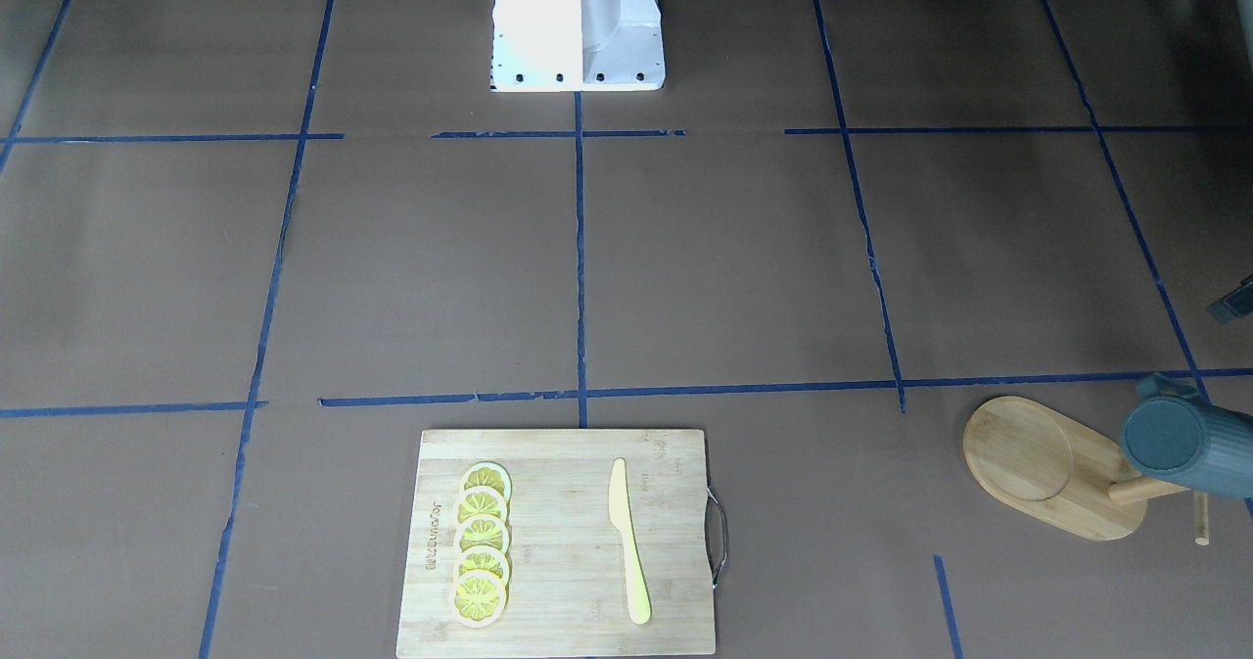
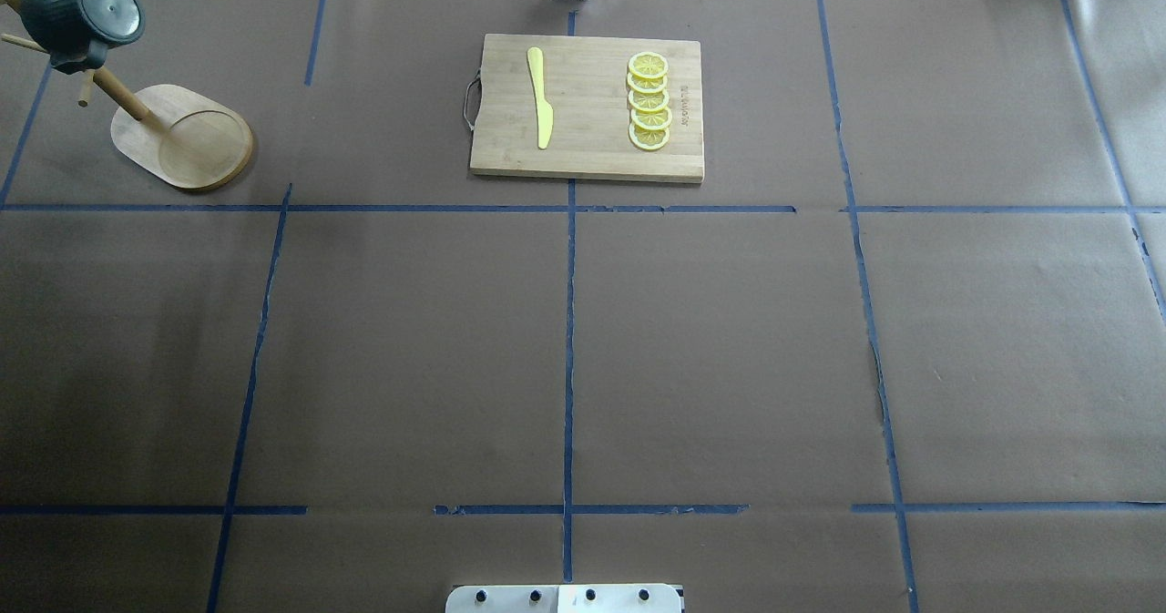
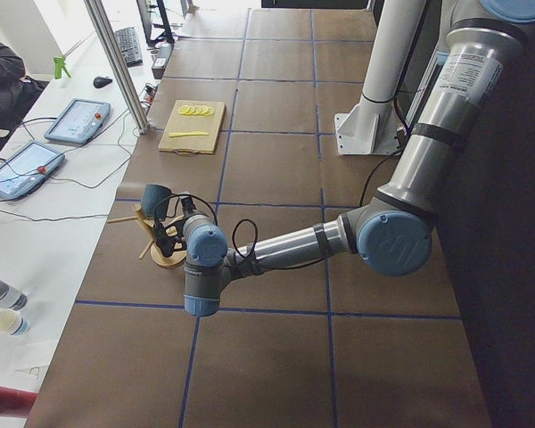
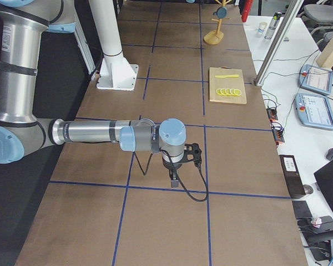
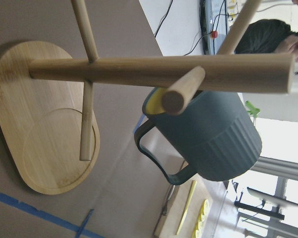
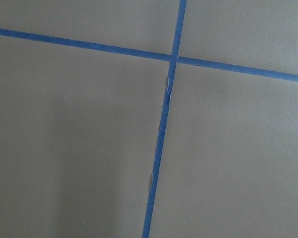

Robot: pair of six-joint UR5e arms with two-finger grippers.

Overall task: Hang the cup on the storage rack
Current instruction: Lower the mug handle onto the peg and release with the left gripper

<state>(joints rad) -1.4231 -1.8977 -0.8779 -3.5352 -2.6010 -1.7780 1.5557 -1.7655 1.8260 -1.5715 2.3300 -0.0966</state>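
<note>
The dark teal-grey ribbed cup sits up on the bamboo storage rack at the table's far left corner, tilted, its base facing outward. In the left wrist view the cup rests against the post and a peg, yellow inside showing at the rim. Its loop handle hangs free with no peg through it. It also shows in the front-facing view. My left gripper is close beside the rack; I cannot tell its state. My right gripper points down at bare table, open.
A rectangular bamboo cutting board with a yellow knife and several lemon slices lies at the far middle. Blue tape lines grid the brown table. The robot base stands at the near edge. Tablets and cables lie beyond the far edge.
</note>
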